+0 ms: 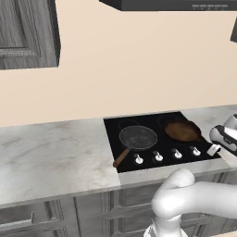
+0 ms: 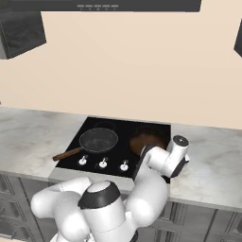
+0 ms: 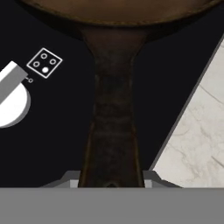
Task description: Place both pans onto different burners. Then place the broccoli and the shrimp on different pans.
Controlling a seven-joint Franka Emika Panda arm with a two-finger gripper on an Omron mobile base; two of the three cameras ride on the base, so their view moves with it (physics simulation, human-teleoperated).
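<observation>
Straddling the short dark handle of the brown pan [image 3: 111, 109], the tool [image 3: 111, 181] sits narrow at the bottom of the hand view; whether it grips is unclear. Farther up the cooktop [image 1: 115, 152], at the top of the frame, sits the brown pan's body, beside the pale worktop [image 1: 51, 157].

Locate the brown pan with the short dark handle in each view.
Left base view: brown pan sits right of centre, on the cooktop's back right.
Right base view: centre right, partly behind the arm.
Hand view: its rim and handle run down the middle.
Shared landmark: the white knobs.
</observation>
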